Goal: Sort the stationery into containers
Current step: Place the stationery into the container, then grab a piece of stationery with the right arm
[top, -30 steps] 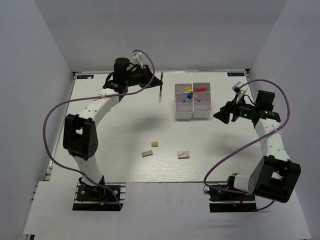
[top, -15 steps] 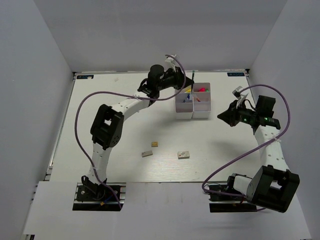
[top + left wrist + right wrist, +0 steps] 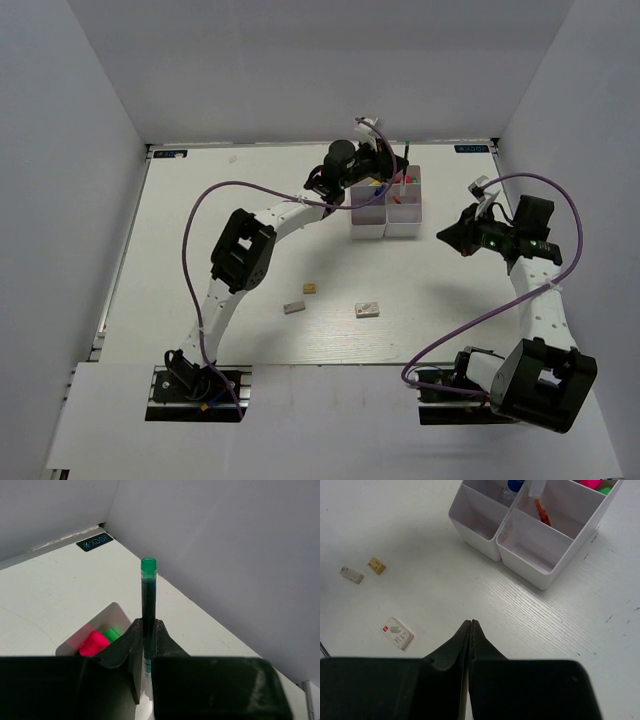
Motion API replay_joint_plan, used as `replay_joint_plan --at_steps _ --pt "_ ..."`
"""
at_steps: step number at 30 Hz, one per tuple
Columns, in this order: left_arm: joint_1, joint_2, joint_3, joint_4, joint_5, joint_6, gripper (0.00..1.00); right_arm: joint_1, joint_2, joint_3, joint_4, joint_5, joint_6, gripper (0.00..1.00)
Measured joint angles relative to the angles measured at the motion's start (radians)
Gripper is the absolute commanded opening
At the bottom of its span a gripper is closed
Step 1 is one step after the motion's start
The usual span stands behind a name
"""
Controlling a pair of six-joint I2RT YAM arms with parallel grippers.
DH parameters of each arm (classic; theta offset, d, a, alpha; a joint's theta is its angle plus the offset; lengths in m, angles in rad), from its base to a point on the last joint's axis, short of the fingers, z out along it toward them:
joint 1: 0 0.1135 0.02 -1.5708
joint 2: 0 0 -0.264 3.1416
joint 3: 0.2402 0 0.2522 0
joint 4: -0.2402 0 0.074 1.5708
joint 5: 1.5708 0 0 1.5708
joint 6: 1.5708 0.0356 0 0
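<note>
My left gripper (image 3: 396, 170) is shut on the green-black highlighter (image 3: 407, 158), holding it upright above the far compartments of the white tray (image 3: 367, 232). In the left wrist view the highlighter (image 3: 148, 600) rises from between the fingers (image 3: 131, 639), green cap on top, with pink and green items (image 3: 93, 644) in the compartment below. My right gripper (image 3: 443, 233) hovers to the right of the tray, shut and empty (image 3: 471, 622). A red pen (image 3: 541, 510) and a blue-capped bottle (image 3: 512, 487) lie in the tray (image 3: 485, 547).
Three erasers lie on the table nearer the arms: tan (image 3: 310, 288), grey (image 3: 293, 307) and white with a label (image 3: 367, 309). The right wrist view shows them at its left: tan (image 3: 376, 565), grey (image 3: 351, 574), white (image 3: 397, 632). Walls close the table's back and sides.
My left arm has swung right from just left of the tray to over the tray, carrying the highlighter. My right gripper has gone from open to shut and shifted slightly.
</note>
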Motion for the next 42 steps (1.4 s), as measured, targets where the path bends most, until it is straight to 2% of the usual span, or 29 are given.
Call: replay_joint_plan --at_steps 5,11,16,20,24,32,34,35,36,38,39,42 --pt "-0.009 0.074 0.094 -0.011 -0.029 0.029 0.11 -0.005 -0.017 -0.002 0.002 -0.003 0.006 0.0" --pt "-0.021 0.097 0.118 -0.035 -0.067 0.084 0.13 -0.013 -0.039 -0.046 0.007 -0.013 0.017 0.0" --pt "-0.036 0.102 0.118 -0.055 -0.082 0.134 0.21 -0.016 -0.04 -0.051 0.007 -0.021 0.022 0.0" --pt "-0.044 0.102 0.118 -0.066 -0.092 0.165 0.33 -0.019 -0.041 -0.051 0.008 -0.031 0.023 0.0" --pt "-0.047 0.102 0.118 -0.069 -0.1 0.179 0.41 -0.019 -0.041 -0.051 0.008 -0.034 0.024 0.0" --pt "-0.051 0.102 0.115 -0.075 -0.102 0.184 0.44 -0.019 -0.041 -0.056 0.009 -0.038 0.024 0.0" --pt "-0.051 0.1 0.103 -0.072 -0.104 0.187 0.45 -0.019 -0.041 -0.062 0.009 -0.039 0.024 0.09" --pt "-0.051 0.098 0.097 -0.072 -0.104 0.188 0.48 -0.019 -0.041 -0.064 0.007 -0.04 0.024 0.18" --pt "-0.051 0.095 0.088 -0.072 -0.105 0.192 0.5 -0.019 -0.041 -0.066 0.006 -0.047 0.019 0.37" --pt "-0.051 0.074 0.055 -0.08 -0.108 0.2 0.57 -0.019 -0.041 -0.066 -0.002 -0.087 -0.013 0.54" --pt "-0.051 0.057 0.036 -0.093 -0.108 0.202 0.6 -0.019 -0.039 -0.065 -0.02 -0.117 -0.068 0.66" --pt "-0.049 -0.037 -0.044 -0.144 -0.108 0.205 0.69 -0.016 -0.016 -0.061 -0.137 -0.192 -0.279 0.75"
